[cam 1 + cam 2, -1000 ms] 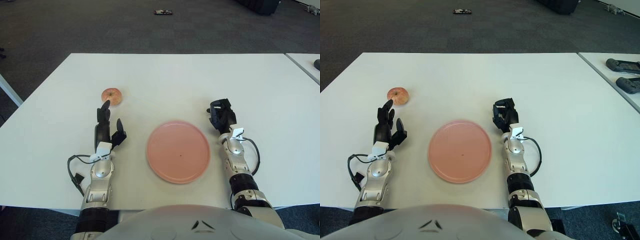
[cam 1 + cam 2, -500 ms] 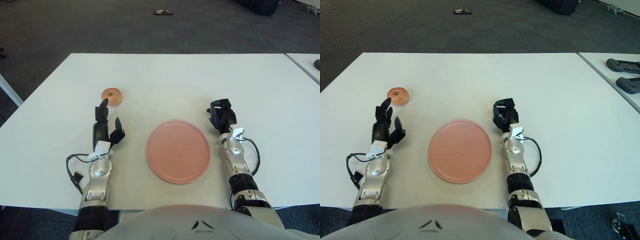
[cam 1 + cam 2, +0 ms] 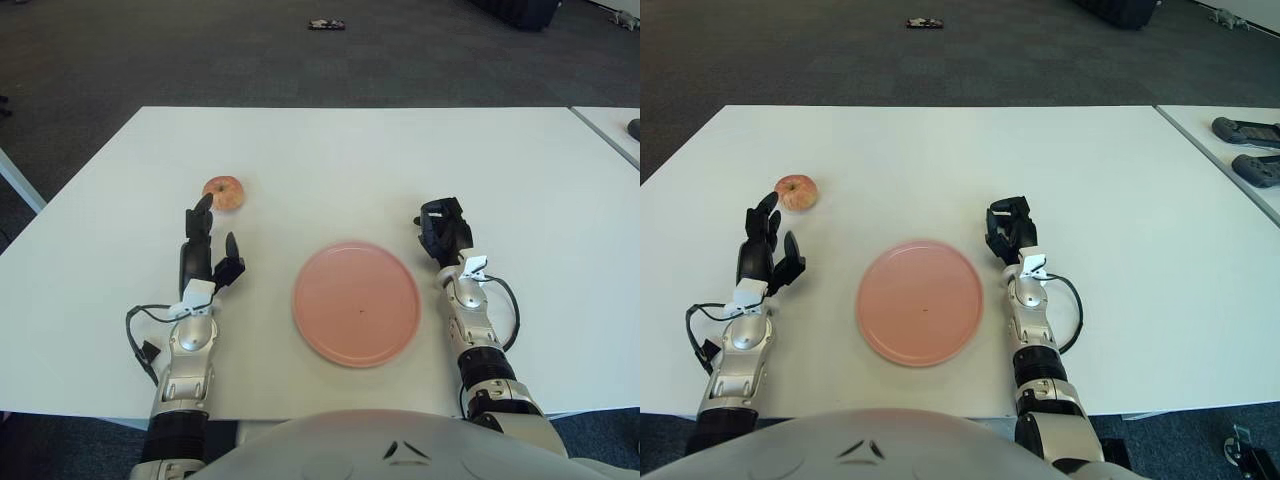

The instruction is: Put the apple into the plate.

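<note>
Three fingers of the left hand (image 3: 205, 255) spread open, tips just short of the apple (image 3: 224, 192) on the table (image 3: 330, 150). The right hand (image 3: 443, 233), fingers curled on nothing, shows right of the plate (image 3: 356, 302).

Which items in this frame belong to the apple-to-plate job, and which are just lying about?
Part of the job:
- apple, on the table
- pink plate, holding nothing
- left hand, fingers spread, just short of the apple
- right hand, idle to the right of the plate

Lying about:
- two dark devices on the neighbouring table
- small dark object on the floor
</note>
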`<act>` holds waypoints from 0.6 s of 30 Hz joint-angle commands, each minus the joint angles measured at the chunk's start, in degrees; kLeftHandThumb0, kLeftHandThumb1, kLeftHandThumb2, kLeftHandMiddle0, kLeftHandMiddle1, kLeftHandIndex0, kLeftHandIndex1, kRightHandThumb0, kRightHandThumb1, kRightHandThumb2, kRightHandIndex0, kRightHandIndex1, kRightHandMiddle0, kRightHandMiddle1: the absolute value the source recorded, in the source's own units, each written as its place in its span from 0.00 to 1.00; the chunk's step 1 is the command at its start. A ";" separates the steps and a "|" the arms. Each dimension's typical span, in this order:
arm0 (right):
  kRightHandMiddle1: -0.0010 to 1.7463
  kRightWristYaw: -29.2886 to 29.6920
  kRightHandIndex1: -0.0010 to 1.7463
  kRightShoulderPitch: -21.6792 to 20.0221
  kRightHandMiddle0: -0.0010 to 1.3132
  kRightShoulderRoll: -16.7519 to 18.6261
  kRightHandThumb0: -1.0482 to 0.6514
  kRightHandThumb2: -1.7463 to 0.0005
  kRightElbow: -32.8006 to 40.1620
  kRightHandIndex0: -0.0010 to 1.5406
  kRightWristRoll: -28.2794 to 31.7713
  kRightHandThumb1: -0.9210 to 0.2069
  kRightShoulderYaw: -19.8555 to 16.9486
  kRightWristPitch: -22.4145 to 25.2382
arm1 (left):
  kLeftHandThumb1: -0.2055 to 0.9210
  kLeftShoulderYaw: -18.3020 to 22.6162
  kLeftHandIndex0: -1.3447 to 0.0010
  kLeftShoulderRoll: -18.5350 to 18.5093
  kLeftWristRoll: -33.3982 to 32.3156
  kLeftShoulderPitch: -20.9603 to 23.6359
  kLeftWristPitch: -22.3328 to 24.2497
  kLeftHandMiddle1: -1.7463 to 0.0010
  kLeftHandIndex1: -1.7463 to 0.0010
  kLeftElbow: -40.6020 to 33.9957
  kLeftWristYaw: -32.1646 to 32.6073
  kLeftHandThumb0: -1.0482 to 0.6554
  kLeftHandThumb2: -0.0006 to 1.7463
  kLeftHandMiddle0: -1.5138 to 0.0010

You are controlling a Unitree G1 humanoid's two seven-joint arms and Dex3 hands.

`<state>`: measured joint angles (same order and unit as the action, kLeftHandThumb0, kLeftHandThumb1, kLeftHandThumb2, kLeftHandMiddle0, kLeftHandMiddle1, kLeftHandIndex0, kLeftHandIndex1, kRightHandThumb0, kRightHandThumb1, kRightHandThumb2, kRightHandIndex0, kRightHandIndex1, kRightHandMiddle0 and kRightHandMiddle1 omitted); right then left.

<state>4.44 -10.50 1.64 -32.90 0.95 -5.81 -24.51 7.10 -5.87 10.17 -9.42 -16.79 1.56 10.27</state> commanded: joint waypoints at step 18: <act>1.00 0.39 0.85 0.01 0.15 1.12 0.41 0.70 -2.97 0.23 0.37 0.00 0.45 2.16 | 1.00 10.12 1.00 -11.97 -4.48 5.62 13.74 0.92 0.66 -15.80 -8.12 0.16 0.53 0.89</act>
<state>4.85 -11.14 2.12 -33.58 0.89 -5.34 -24.43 14.65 -15.11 6.92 -6.50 -5.85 -12.73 3.34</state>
